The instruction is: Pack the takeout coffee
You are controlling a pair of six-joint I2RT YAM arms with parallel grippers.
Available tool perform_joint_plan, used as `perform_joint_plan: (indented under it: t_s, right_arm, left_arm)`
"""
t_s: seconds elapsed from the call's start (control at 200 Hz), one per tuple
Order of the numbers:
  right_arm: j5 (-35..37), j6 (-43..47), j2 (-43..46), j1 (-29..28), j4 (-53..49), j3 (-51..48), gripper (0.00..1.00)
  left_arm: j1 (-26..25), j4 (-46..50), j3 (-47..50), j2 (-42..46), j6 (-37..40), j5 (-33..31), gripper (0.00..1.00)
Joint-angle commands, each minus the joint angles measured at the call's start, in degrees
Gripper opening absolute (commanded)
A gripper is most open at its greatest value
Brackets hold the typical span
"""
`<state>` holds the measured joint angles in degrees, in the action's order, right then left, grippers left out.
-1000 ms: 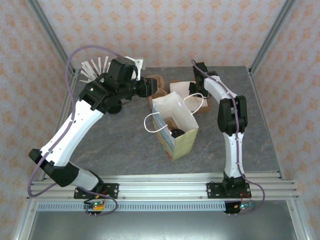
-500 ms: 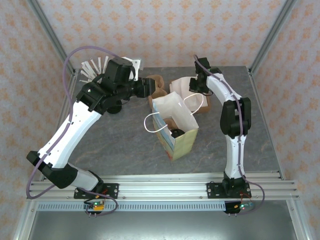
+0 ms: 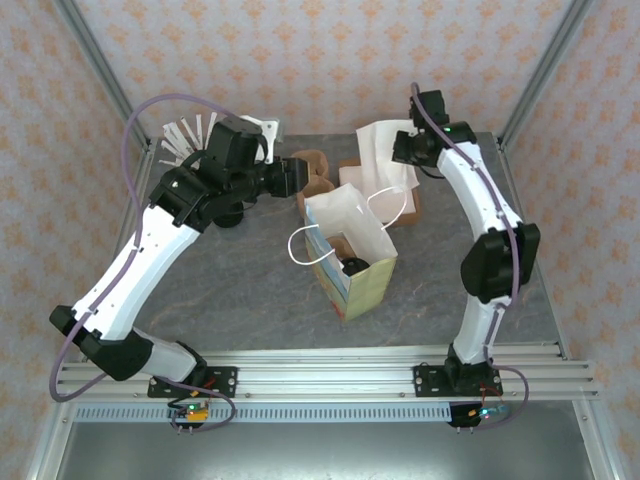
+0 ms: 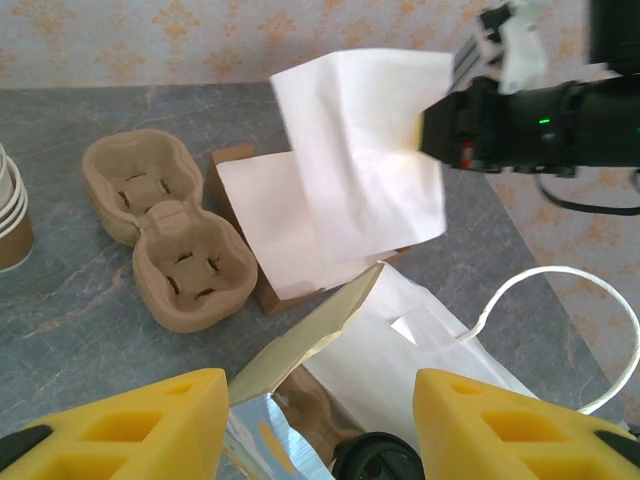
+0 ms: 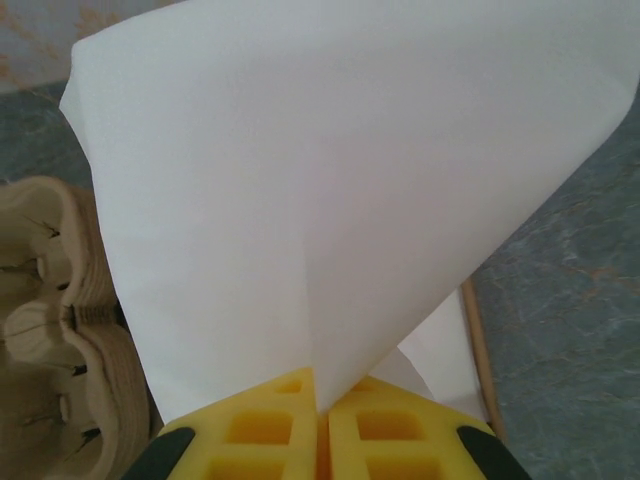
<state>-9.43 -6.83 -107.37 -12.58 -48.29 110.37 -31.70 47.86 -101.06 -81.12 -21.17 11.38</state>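
Packing is looking well along: the takeout coffee (image 3: pixel 355 266) is sitting low inside the paper bag (image 3: pixel 372 283), standing open mid-counter, its black lid showing through the mouth. Adding a napkin appears to be the step in hand. The right tool (image 5: pixel 322 420) is pinching a white napkin (image 5: pixel 330 200) with its jaws fully closed on one corner, holding it up above the napkin stack (image 4: pixel 270 225) at the far side of the counter (image 3: pixel 250 290). The next move is calling for a carry over to the bag's mouth and a release above the cup. The left tool (image 4: pixel 320 420) is hovering half open just beside the bag's near rim, gripping nothing. The bag's white handle loops are arching outward from the opening, and the left tool is crowding it, so both are likely obstacles. Pulp cup carriers (image 4: pixel 165 225) are lying left of the stack.
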Motion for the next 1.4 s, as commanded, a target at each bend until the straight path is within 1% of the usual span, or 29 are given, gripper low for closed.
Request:
perform_joint_plan:
  t_s: [0.0,0.055,0.145,0.26,0.37,0.475,0.51,0.53,0.591,0.701,0.901,0.996,1.141,1.236,1.396]
  right_arm:
    - [5.3,0.4,8.9,1.0,-2.2,-1.3,0.1]
    - [5.9,0.2,12.7,1.0,-2.7,-1.4,0.1]
    - [4.1,-0.9,19.1,0.7,-2.8,-2.9,0.1]
    - [3.2,-1.8,26.9,-1.0,-2.8,-5.2,0.09]
    - [1.7,-2.3,33.5,-4.3,-3.7,-7.2,0.09]
    - [2.8,-2.4,39.0,-8.4,-5.1,-9.7,0.09]
    - [2.8,-2.4,39.2,-9.9,-5.4,-10.4,0.09]
    - [2.8,-2.5,41.4,-10.7,-5.6,-10.8,0.09]
    - [3.1,-2.7,42.9,-13.7,-6.2,-11.9,0.09]
    - [7.6,-2.5,42.6,-20.4,-8.8,-12.5,0.09]
    - [20.7,-1.2,39.1,-31.2,-13.6,-10.7,0.09]
    - [26.5,-0.8,36.1,-34.5,-16.1,-9.8,0.09]
    - [32.4,0.4,33.9,-37.7,-18.6,-9.0,0.09]
    - [33.4,1.5,32.7,-39.0,-20.3,-8.1,0.09]
    - [32.3,4.1,31.6,-40.6,-22.8,-8.1,0.1]
  left_arm:
    - [0.6,-2.0,1.4,2.2,1.1,-2.5,0.53]
    - [0.6,-2.4,2.4,2.8,1.3,-3.0,0.53]
    - [0.7,-3.6,4.8,4.1,1.3,-4.2,0.53]
    - [0.6,-5.0,8.3,5.9,1.1,-5.0,0.53]
    - [0.7,-5.4,11.4,7.5,1.0,-5.7,0.53]
    - [0.7,-5.9,14.5,9.6,0.7,-6.6,0.53]
    - [0.7,-6.2,15.6,10.4,0.5,-6.8,0.53]
    - [0.6,-6.3,16.1,10.7,0.5,-6.8,0.53]
    - [0.6,-6.5,17.3,11.7,0.2,-7.1,0.53]
    - [0.7,-6.5,18.5,12.9,-0.1,-7.5,0.53]
    - [0.6,-6.5,19.6,14.3,-0.5,-7.6,0.53]
    - [0.6,-6.2,19.8,14.6,-0.4,-7.8,0.53]
    - [0.7,-5.7,19.9,15.0,-0.1,-8.3,0.53]
    - [0.6,-5.8,20.2,15.2,0.1,-8.7,0.53]
    - [0.6,-5.7,20.4,15.1,0.2,-9.0,0.53]
